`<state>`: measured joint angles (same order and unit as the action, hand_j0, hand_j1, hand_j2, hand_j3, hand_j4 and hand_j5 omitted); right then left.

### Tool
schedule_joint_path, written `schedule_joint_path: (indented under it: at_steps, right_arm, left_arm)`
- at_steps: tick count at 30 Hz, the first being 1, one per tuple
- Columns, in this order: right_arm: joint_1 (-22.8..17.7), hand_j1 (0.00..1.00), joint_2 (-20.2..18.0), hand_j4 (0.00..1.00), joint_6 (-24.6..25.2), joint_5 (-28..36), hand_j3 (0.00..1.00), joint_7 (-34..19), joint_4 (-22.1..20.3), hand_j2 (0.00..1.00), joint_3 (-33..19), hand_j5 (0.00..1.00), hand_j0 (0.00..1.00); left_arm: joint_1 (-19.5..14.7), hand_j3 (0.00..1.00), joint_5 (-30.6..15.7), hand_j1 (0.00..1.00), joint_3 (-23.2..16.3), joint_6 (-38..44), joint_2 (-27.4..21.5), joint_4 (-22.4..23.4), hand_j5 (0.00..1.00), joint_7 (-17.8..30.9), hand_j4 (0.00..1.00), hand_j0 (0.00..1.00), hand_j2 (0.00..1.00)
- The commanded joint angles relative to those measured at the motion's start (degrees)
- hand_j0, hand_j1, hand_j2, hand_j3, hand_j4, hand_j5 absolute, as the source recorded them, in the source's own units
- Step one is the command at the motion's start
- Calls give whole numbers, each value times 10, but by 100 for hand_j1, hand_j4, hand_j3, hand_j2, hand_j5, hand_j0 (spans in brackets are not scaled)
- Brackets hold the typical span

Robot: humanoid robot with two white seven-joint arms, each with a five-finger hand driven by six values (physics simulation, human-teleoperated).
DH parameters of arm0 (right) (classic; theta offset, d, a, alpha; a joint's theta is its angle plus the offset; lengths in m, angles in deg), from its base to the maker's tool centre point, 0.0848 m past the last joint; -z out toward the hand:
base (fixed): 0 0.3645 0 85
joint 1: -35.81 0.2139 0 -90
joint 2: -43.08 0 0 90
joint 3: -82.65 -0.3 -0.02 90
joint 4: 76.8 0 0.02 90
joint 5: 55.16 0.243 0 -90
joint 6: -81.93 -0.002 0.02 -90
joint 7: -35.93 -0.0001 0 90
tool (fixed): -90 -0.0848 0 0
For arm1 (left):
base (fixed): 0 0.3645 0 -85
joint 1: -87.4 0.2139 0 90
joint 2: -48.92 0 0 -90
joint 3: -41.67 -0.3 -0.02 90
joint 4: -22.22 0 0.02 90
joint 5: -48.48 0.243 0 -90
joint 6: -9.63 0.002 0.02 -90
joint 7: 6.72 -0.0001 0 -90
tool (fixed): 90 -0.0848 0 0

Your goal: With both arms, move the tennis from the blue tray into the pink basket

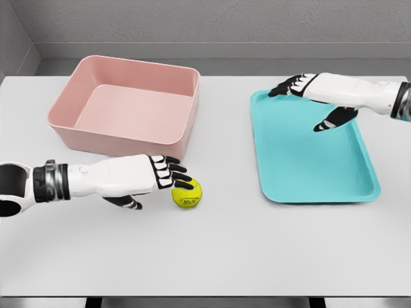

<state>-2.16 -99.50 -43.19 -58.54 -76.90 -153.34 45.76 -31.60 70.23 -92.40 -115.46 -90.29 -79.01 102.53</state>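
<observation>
A yellow-green tennis ball (pixel 187 194) lies on the white table, just in front of the pink basket (pixel 126 106) and left of the blue tray (pixel 308 151). My left hand (pixel 168 174) reaches in from the left with its fingers extended, the fingertips (pixel 182 178) resting on or just over the ball's top left; the thumb (pixel 130 203) hangs below, apart from the ball. My right hand (pixel 307 96) hovers over the tray's far right part, fingers spread, holding nothing. The tray holds nothing.
The white table (pixel 212 256) ends at a grey wall behind and at its front edge near the bottom of the view. The basket stands at the back left, the tray at the right.
</observation>
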Motion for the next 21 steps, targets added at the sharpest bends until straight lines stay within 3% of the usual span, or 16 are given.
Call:
schedule_joint_path:
  at_steps: [1, 3, 10, 18, 21]
  right_arm:
    - [0, 100, -7, 100, 1, 4, 100, 16, 40, 100, -2, 100, 100]
    - [-2, 100, -7, 100, 1, 4, 100, 16, 44, 100, -1, 100, 100]
    - [-4, 100, -8, 100, 1, 0, 100, 14, 75, 100, 1, 100, 100]
    - [-5, 100, 12, 100, 1, 0, 100, 14, 73, 100, 4, 100, 100]
    - [-4, 100, 15, 100, 1, 0, 100, 14, 72, 100, 3, 100, 100]
  left_arm:
    - [-1, 100, 2, 100, -13, 1, 13, 0, 100, 0, 100, 100, 100]
    - [-30, 100, 4, 100, -49, 1, 32, 1, 100, 1, 100, 100, 100]
    - [-58, 100, 8, 100, -51, 1, 47, 1, 100, 4, 100, 100, 100]
    - [-62, 100, -6, 100, -52, 1, 55, 30, 100, 4, 100, 100, 100]
    - [-65, 100, -19, 100, -75, 1, 68, 43, 100, 4, 100, 100, 100]
